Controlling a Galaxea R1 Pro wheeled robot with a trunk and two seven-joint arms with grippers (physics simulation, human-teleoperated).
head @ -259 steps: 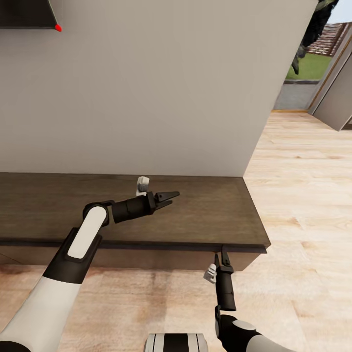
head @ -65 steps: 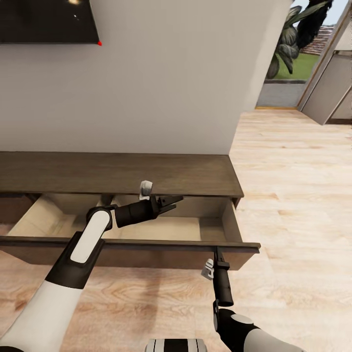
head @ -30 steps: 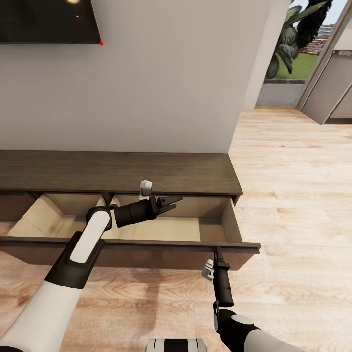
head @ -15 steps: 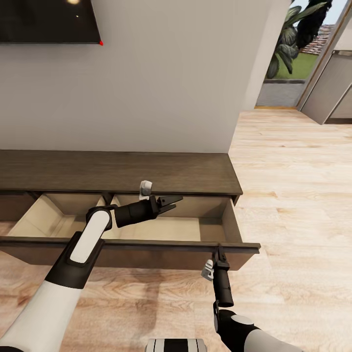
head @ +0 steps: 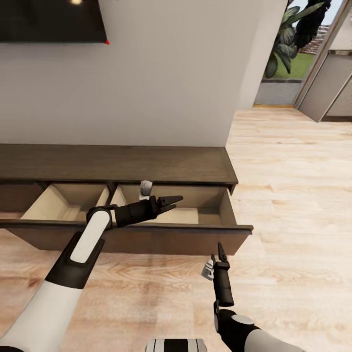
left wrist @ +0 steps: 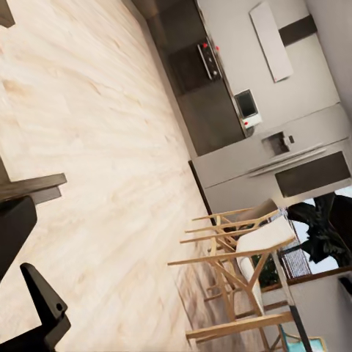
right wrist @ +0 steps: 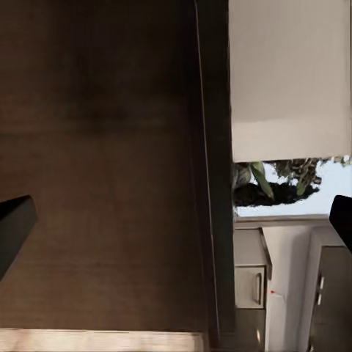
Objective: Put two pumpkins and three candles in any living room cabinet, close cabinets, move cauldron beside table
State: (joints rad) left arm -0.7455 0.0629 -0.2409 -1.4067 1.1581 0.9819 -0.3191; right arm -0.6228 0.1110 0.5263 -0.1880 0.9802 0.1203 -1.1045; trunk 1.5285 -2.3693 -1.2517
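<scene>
- The cabinet (head: 122, 164) is being seen from the head view as a long, low dark-brown unit set against the pale wall (head: 161, 78), with its flat top bare.
- Its drawer (head: 146, 230) is being shown pulled out toward the robot, exposing two pale compartments split by a divider; nothing is being seen on the parts of their floors that show.
- The left gripper (head: 171, 201) is being held over the open drawer, above the right compartment, pointing to the right, with its fingers wide open and nothing between them.
- In the left wrist view, one dark fingertip (left wrist: 45, 304) is being shown against the light wooden floor (left wrist: 95, 161), with dark kitchen units and pale wooden chairs (left wrist: 242, 271) far off.
- The right gripper (head: 220, 250) is being held upright just in front of the drawer's dark front panel, near its right end and apart from it.
- In the right wrist view, its two fingertips (right wrist: 15, 227) are being shown far apart at opposite edges, so the jaws are standing wide and empty, facing the dark-brown panel (right wrist: 103, 161).
- A dark screen (head: 49, 19) is being seen on the wall above the cabinet.
</scene>
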